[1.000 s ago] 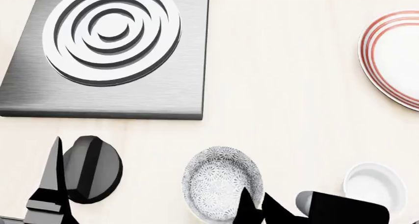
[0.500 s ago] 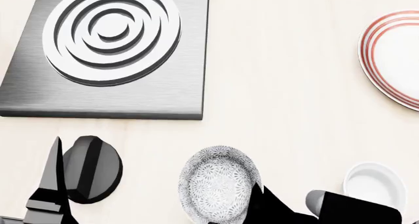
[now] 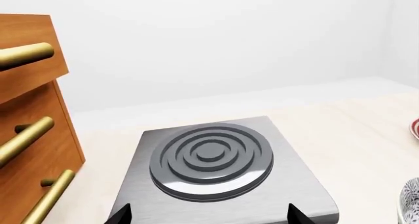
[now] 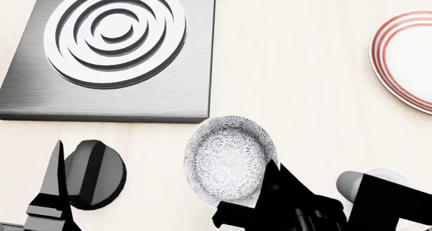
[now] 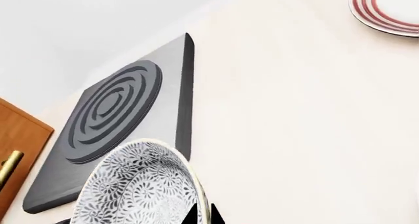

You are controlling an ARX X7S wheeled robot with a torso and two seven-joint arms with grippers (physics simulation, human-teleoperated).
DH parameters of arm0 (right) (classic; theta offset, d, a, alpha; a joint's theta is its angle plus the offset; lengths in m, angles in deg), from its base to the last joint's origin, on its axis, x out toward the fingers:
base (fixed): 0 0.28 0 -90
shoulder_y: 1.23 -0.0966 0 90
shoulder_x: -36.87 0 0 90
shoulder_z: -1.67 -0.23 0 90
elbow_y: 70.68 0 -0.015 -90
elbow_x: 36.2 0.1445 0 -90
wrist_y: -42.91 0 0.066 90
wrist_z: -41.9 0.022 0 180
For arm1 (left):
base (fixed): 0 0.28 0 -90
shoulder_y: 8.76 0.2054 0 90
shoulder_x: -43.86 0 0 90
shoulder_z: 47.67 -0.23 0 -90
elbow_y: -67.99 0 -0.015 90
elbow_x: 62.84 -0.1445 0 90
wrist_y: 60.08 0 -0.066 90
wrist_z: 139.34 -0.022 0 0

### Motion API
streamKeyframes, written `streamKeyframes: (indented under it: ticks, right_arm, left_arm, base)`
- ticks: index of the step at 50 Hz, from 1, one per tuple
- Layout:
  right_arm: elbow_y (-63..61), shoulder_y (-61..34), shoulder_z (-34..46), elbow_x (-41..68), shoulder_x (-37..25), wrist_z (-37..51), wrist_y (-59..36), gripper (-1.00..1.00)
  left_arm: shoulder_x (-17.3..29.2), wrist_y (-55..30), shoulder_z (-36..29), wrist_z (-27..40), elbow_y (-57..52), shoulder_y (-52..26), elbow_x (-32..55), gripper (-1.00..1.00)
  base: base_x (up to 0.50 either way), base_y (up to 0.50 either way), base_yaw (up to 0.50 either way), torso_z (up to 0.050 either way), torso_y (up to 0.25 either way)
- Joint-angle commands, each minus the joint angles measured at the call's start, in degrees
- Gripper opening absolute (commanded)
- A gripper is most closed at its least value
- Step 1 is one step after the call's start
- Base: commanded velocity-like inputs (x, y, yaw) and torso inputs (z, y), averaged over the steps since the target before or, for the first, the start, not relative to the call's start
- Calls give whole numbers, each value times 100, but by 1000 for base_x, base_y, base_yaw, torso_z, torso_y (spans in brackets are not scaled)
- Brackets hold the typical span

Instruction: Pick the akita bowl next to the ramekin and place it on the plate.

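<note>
The akita bowl (image 4: 231,159) is up off the counter (image 4: 297,79), tipped with its patterned inside facing the head camera, sitting low-centre in the head view; the right gripper (image 4: 273,183) has it by the rim at about four o'clock on the bowl, one dark finger laid over the edge, fingers clamped on the bowl wall; the right arm's dark bulk fills the corner at five o'clock. The bowl's upper rim sits just below the near right corner of the burner plate (image 4: 115,54), the grey square slab with raised concentric rings up at ten o'clock; whether they overlap in height I cannot tell. The ramekin (image 4: 385,175) peeks out white behind the right arm at four o'clock, mostly hidden. The plate (image 4: 405,59) with its red rings sits at two o'clock, cut by the frame edge, well apart from the bowl.

The right wrist view shows the bowl close, speckled inside turned to the lens, a dark fingertip on its rim, the burner slab beyond it and the plate far off across bare counter. The left gripper (image 4: 50,190) hangs at eight o'clock, its fingers apart in the left wrist view, nothing between them; a wooden drawer unit (image 3: 29,126) with brass handles stands beside the burner.
</note>
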Motion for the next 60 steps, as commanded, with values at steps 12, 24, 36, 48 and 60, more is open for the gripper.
streamKeyframes:
  ticks: [12, 24, 36, 48, 60]
  right_arm:
    - [382, -1144, -247, 1037, -90, 691, -54, -100]
    - [1051, -1764, -149, 1024, -127, 695, -102, -100]
    - [1812, -2329, -111, 944, -6, 499, 2, -100]
    - [2581, -2844, -68, 635, -3, 206, 107, -100]
    - [3406, -3388, 69, 169, 41, -61, 258, -100]
  left_arm:
    - [-84, 16, 83, -117, -48, 5, -33, 100]
    - [-73, 50, 61, -113, -31, 24, -44, 100]
    - [-75, 37, 35, -100, -23, -5, -26, 100]
    - [-51, 70, 25, -101, -9, 3, -42, 100]
    - [-63, 67, 1, -93, 3, -22, -32, 100]
  base:
    - [0, 0, 0, 0, 0]
    - [0, 0, 0, 0, 0]
    - [0, 0, 0, 0, 0]
    - [0, 0, 0, 0, 0]
    - [0, 0, 0, 0, 1]
